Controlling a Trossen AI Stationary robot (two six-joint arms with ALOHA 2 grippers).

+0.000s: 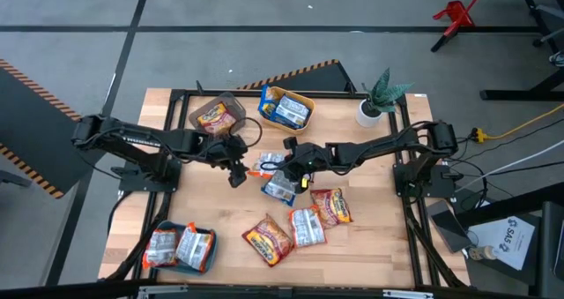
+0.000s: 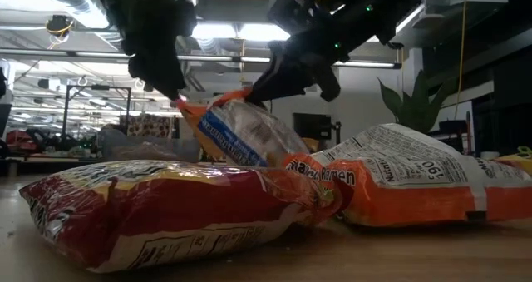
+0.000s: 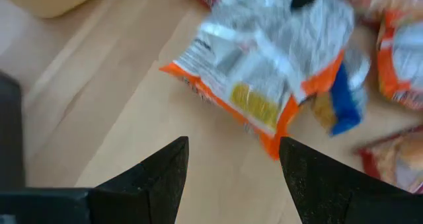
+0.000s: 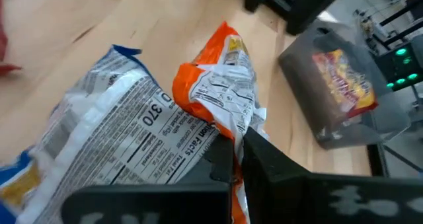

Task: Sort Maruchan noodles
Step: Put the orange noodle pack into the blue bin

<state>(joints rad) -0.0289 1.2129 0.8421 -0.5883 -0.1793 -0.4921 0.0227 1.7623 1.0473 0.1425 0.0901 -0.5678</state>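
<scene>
Maruchan noodles: right end effector (image 4: 232, 159) pinched an orange-edged shiny plastic packet (image 4: 218, 95) above the wooden desk (image 1: 220, 237); left end effector (image 3: 231, 168) gaped wide, empty, just beside it.

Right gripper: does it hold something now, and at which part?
Yes. The right gripper is shut on the orange-edged packet, pinching its crimped end seam. The left gripper is open and holds nothing.
</scene>
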